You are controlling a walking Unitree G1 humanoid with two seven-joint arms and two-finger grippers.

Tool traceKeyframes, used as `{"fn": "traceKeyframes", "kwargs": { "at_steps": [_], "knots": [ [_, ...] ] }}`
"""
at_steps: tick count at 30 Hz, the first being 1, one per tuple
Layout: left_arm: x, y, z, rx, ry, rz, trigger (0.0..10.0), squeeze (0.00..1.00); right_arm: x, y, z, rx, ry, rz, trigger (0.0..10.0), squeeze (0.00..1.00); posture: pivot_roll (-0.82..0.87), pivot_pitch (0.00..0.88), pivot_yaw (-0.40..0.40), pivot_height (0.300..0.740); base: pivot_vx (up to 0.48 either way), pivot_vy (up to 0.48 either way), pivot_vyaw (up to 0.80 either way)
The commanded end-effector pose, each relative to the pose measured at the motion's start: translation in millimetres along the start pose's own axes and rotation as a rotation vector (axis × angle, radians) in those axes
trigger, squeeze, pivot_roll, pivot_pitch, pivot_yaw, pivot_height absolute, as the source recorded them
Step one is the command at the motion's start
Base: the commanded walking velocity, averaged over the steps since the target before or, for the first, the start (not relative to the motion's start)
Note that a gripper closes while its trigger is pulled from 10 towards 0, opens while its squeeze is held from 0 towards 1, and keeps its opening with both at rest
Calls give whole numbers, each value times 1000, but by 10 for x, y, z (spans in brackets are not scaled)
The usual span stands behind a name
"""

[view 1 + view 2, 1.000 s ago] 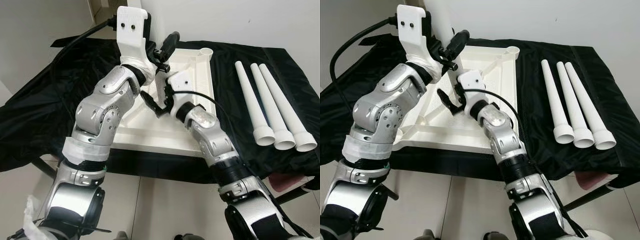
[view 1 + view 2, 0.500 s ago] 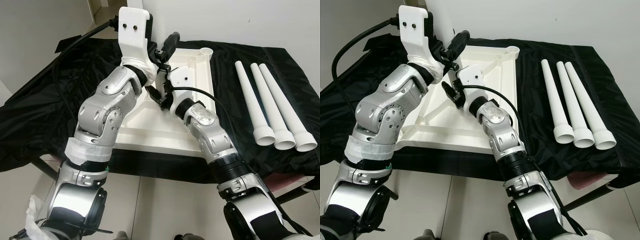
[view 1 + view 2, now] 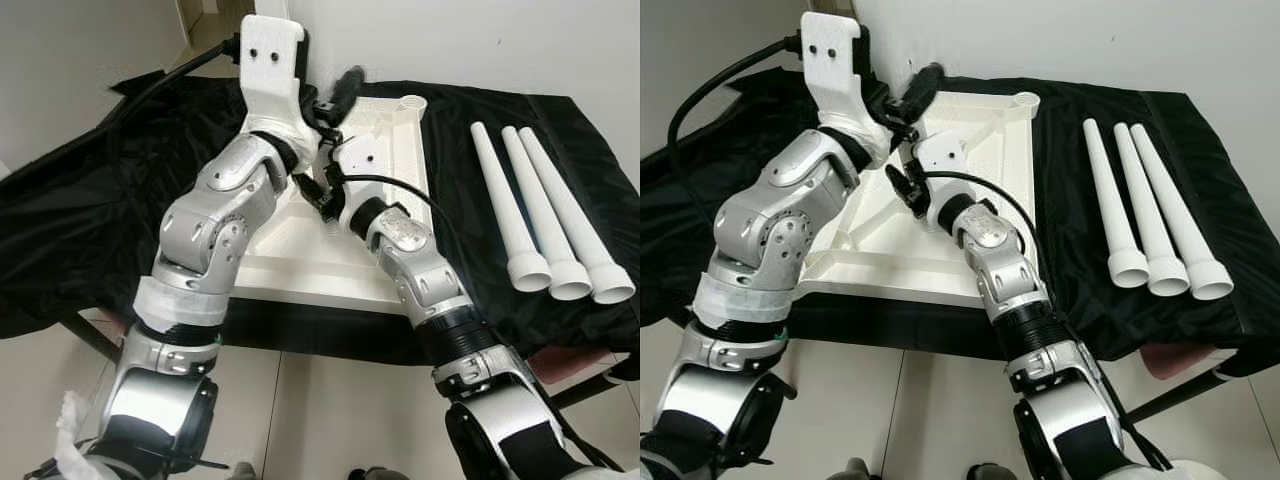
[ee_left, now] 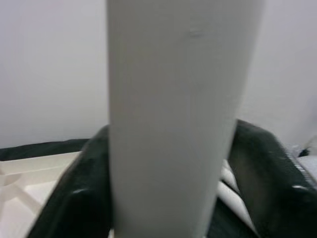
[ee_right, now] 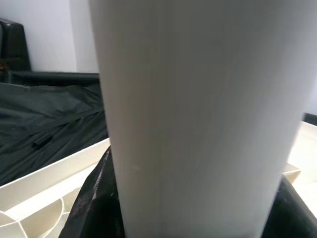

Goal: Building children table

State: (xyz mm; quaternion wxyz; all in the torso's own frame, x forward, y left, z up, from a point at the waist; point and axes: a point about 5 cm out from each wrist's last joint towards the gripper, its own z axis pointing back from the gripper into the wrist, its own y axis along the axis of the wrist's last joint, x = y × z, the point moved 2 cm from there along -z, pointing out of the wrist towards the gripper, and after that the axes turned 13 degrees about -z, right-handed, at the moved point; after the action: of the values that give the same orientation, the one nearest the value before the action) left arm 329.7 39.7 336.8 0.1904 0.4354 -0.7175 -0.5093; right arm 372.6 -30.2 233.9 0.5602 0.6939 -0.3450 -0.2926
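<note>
White tabletop [image 3: 970, 190] lies inverted on black cloth [image 3: 1090, 150]. Left gripper [image 4: 163, 163] and right gripper [image 5: 193, 198] each clasp an upright white leg [image 4: 173, 99], fingers [image 4: 79, 198] flanking it, over the tabletop's middle. Three spare legs [image 3: 1145, 215] lie side by side on the cloth, right of the tabletop.

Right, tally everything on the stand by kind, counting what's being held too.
legs: 4, with 3 lying side by side and 1 held upright
tabletop: 1
cloth: 1
Total: 6
</note>
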Motion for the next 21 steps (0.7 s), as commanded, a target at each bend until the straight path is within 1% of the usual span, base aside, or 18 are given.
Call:
{"fn": "traceKeyframes", "kwargs": {
  "at_steps": [1, 3, 4, 5, 7, 8, 10, 11, 12, 14, 15, 16, 18, 19, 21],
  "knots": [
    [97, 88, 16, 43, -80, -1, 10000, 1000, 3, -35, -9, -18, -18, -29, 10000, 0, -20, 69, 49, 740, 0, 0, 0],
    [124, 125, 39, 61, -103, 13, 10000, 1000, 29, -25, -5, -6, -52, -65, 10000, 0, -21, 69, 47, 740, 0, 0, 0],
    [144, 150, 56, 76, -124, 32, 10000, 0, 45, -22, -4, 0, -69, -78, 10000, 0, -22, 68, 46, 740, 0, 0, 0],
    [144, 150, 56, 76, -124, 32, 10000, 0, 45, -22, -4, 0, -69, -78, 10000, 0, -22, 68, 46, 740, 0, 0, 0],
    [202, 182, 128, 101, -182, 41, 10000, 0, 120, 4, 18, 29, -131, -139, 10000, 0, -24, 72, 45, 740, 0, 0, 0],
    [202, 182, 128, 101, -182, 41, 10000, 0, 120, 4, 18, 29, -131, -139, 10000, 0, -24, 72, 45, 740, 0, 0, 0],
    [209, 172, 170, 103, -189, 42, 10000, 0, 194, 17, 47, 48, -181, -184, 10000, 0, -28, 75, 46, 740, 0, 0, 0],
    [209, 172, 170, 103, -189, 42, 10000, 0, 194, 17, 47, 48, -181, -184, 10000, 0, -28, 75, 46, 740, 0, 0, 0],
    [191, 153, 187, 99, -179, 41, 10000, 0, 245, 25, 69, 60, -208, -192, 10000, 0, -30, 76, 47, 740, 0, 0, 0],
    [191, 153, 187, 99, -179, 41, 10000, 0, 245, 25, 69, 60, -208, -192, 10000, 0, -30, 76, 47, 740, 0, 0, 0],
    [150, 106, 217, 90, -150, 45, 10000, 0, 339, 50, 111, 86, -255, -209, 10000, 0, -32, 77, 48, 740, 0, 0, 0],
    [150, 106, 217, 90, -150, 45, 10000, 0, 339, 50, 111, 86, -255, -209, 10000, 0, -32, 77, 48, 740, 0, 0, 0],
    [82, -44, 312, 52, -101, -6, 10000, 0, 539, 96, 239, 141, -342, -238, 10000, 0, -31, 81, 49, 740, 0, 0, 0],
    [82, -44, 312, 52, -101, -6, 10000, 0, 539, 96, 239, 141, -342, -238, 10000, 0, -31, 81, 49, 740, 0, 0, 0],
    [68, -179, 392, 9, -89, -42, 10000, 0, 641, 103, 338, 168, -387, -247, 10000, 0, -30, 87, 46, 740, 0, 0, 0]
  ]
}}
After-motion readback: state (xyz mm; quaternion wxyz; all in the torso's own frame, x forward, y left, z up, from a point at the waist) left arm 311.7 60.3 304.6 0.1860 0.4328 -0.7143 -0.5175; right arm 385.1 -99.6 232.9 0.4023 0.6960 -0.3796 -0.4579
